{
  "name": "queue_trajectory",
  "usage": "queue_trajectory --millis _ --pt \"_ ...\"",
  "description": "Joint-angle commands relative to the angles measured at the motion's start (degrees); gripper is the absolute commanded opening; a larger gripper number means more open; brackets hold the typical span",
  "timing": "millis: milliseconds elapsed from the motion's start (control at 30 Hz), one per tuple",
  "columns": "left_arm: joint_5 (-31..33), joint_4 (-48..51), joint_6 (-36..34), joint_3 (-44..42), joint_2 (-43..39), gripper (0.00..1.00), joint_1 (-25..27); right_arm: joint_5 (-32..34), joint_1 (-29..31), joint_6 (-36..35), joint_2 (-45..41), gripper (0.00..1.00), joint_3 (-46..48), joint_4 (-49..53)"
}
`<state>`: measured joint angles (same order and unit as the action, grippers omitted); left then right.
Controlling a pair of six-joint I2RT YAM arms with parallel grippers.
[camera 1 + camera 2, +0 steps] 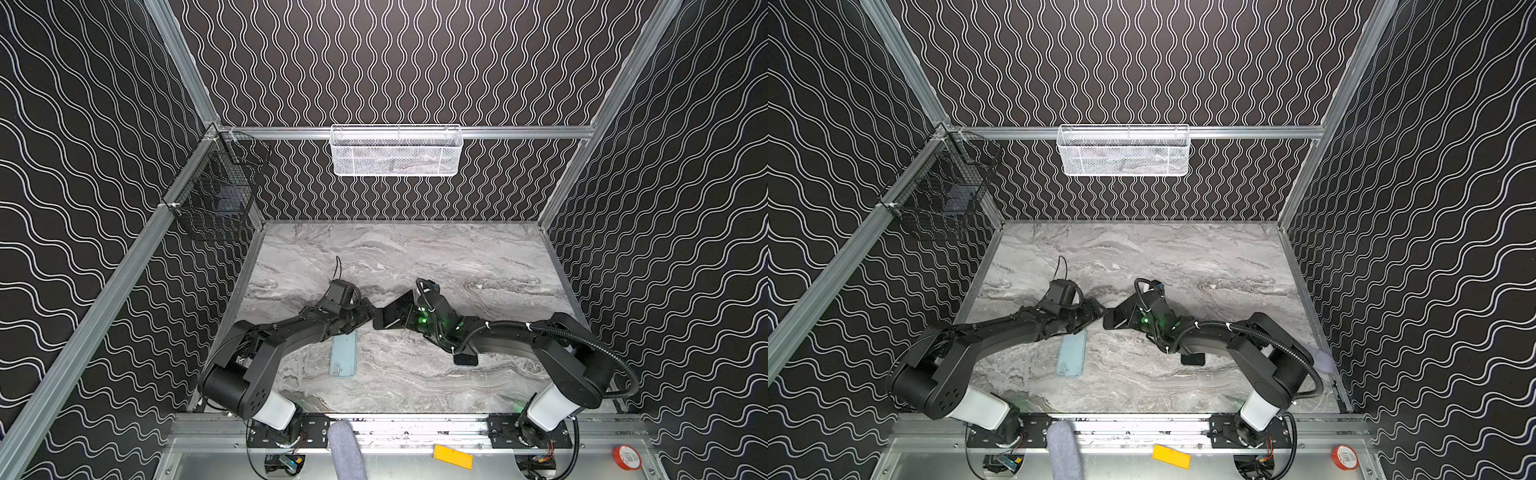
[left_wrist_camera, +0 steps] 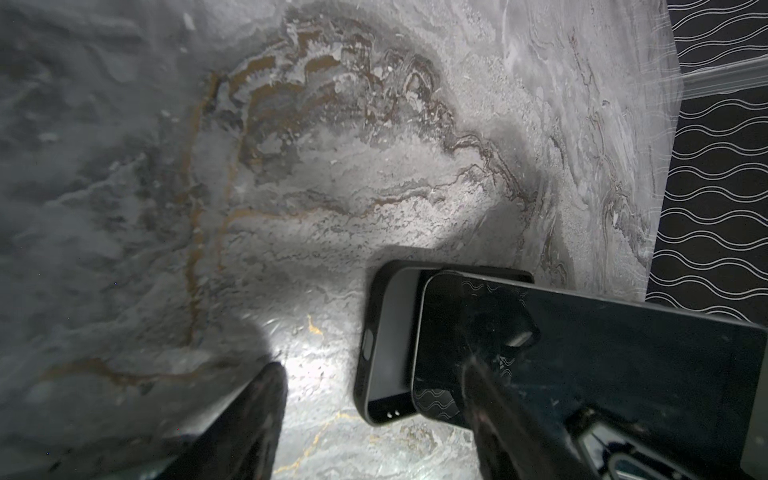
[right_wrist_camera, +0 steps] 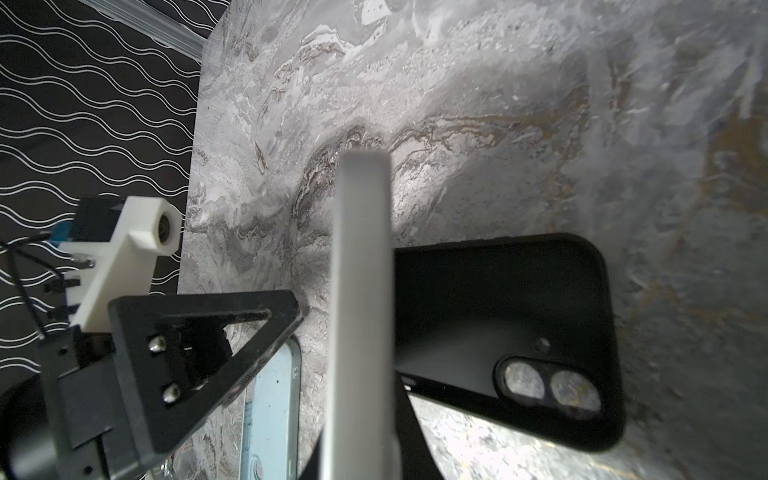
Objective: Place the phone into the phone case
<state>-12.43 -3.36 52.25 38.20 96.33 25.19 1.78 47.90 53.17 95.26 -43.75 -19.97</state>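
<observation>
Above the grey marbled surface (image 1: 457,257), the right claw (image 1: 409,319) is pinching the tilted black-screened silver-edged phone (image 2: 623,353), its end overlapping the matte black phone case (image 2: 384,324). The left claw (image 1: 369,314) is gaping wide beside them.

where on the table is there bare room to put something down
Bare: the far half of the table, up to the back wall; also the near strip between the blue case and the right arm's base. Crowded: the middle, where left hand and right hand meet on the phone and black case.
</observation>
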Motion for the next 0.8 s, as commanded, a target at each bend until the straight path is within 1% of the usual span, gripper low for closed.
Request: queue_trajectory --millis 0,167,700,767 --pt "0.0 -2.0 0.1 0.5 0.5 0.72 -0.1 0.2 0.1 0.8 0.4 0.0 0.3 -2.7" --pt "-0.2 -2.1 0.0 1.0 0.9 0.72 -0.1 0.7 0.3 0.2 0.0 0.08 0.6 -2.7" --pt "-0.3 -1.6 -0.3 1.6 1.2 0.72 -0.1 1.4 0.5 -1.0 0.4 0.11 1.6 -4.2" --pt "-0.3 -1.3 -0.5 1.6 1.2 0.72 -0.1 1.5 0.5 -1.0 0.5 0.13 1.9 -4.5"
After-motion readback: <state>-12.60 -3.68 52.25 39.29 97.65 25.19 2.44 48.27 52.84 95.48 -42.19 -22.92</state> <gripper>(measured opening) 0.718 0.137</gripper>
